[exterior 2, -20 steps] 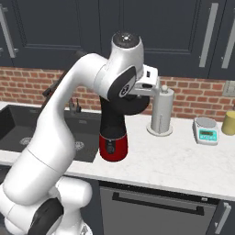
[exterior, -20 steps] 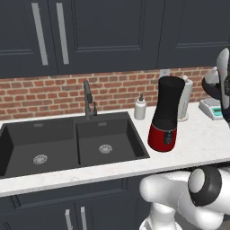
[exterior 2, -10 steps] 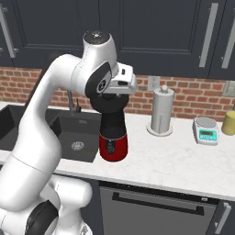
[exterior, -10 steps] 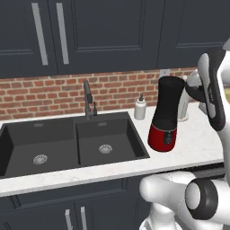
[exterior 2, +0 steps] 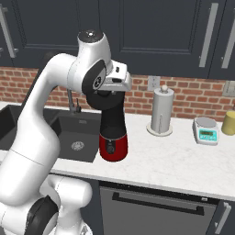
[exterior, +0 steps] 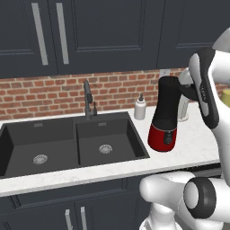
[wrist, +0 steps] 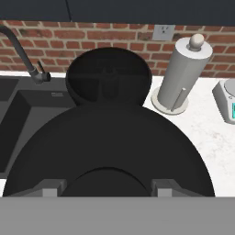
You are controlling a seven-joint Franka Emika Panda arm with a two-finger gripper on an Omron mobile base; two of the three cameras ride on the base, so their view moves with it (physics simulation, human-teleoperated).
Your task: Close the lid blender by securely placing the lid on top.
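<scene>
Blender [exterior: 164, 117], a tall matte black tapered jar on a glossy rounded red base, stands on the speckled white counter [exterior 2: 183, 160] beside the sink [exterior: 67, 143]. Gripper [wrist: 108, 186] hangs in front of its open round mouth, pinched on the flat black lid [wrist: 110, 151].

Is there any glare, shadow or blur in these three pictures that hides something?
Left base view: soft gloss on the blender base, nothing hidden. Right base view: sharp, even light. Hand view: the black lid, very near, looms large and hides the counter below; the jar's open top stays readable.
</scene>
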